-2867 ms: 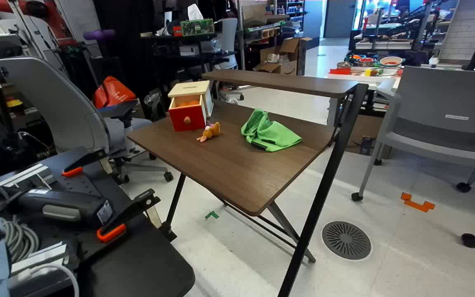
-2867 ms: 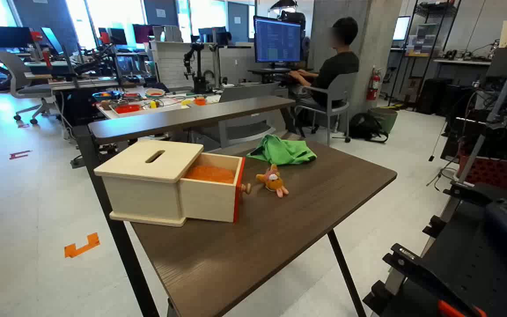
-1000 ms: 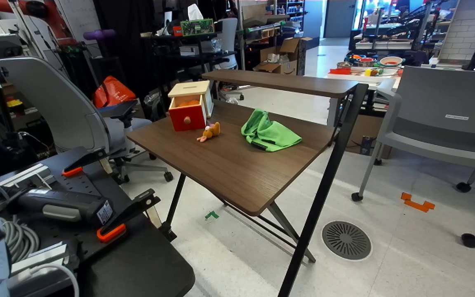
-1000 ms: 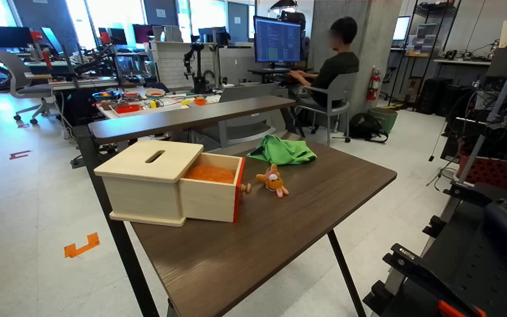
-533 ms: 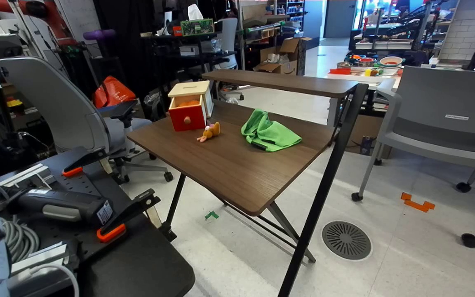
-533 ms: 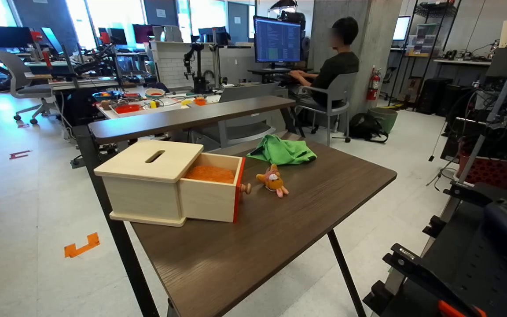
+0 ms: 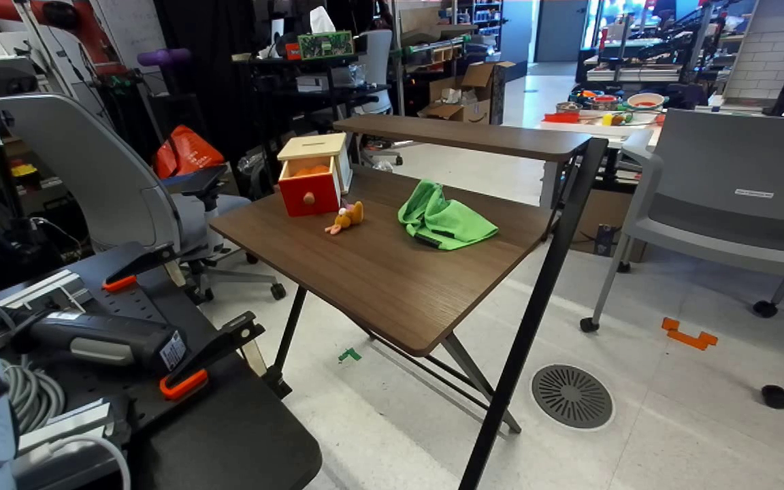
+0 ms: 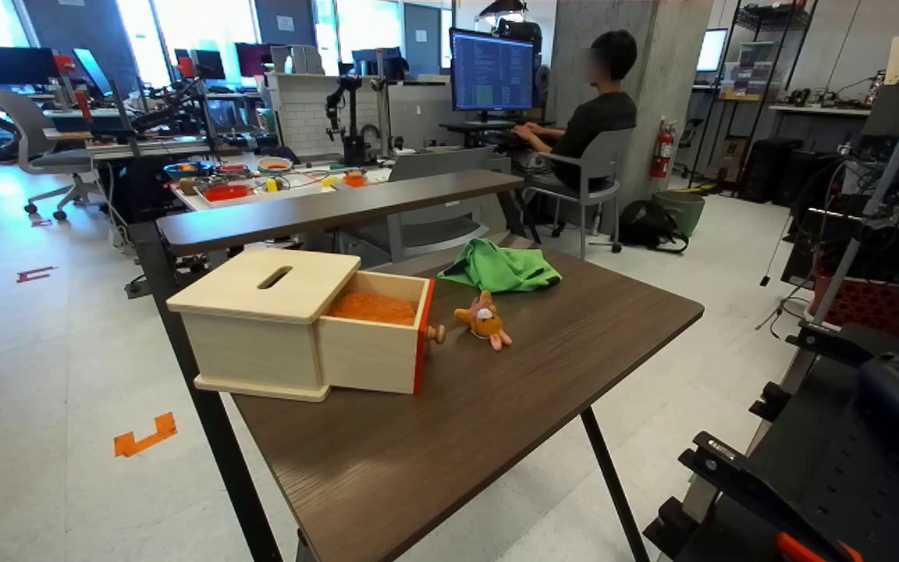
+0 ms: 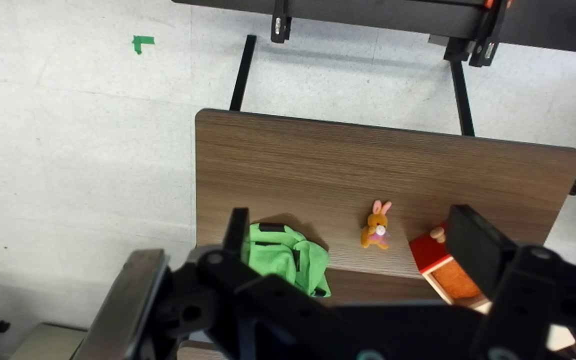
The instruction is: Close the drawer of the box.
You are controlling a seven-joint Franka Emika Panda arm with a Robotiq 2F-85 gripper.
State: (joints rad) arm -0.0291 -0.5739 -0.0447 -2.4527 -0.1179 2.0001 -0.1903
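The box [image 8: 258, 347] is light wood with a slotted lid, on the brown table. Its drawer [image 8: 369, 359] is pulled partly out, with a red front and a wooden knob [image 8: 438, 334]. Orange material lies inside it. Box [image 7: 344, 163] and open drawer [image 7: 310, 194] also show in an exterior view [image 7: 312, 144]. In the wrist view my gripper [image 9: 350, 215] is wide open and empty, high above the table. One finger covers part of the drawer [image 9: 425, 252] and box at the lower right. The gripper is out of sight in both exterior views.
An orange plush bunny [image 8: 485, 321] lies just in front of the drawer; it also shows in the wrist view [image 9: 375, 227]. A crumpled green cloth [image 8: 500, 267] lies beyond it. A raised shelf [image 8: 340, 209] runs along one side of the table [image 8: 449, 453].
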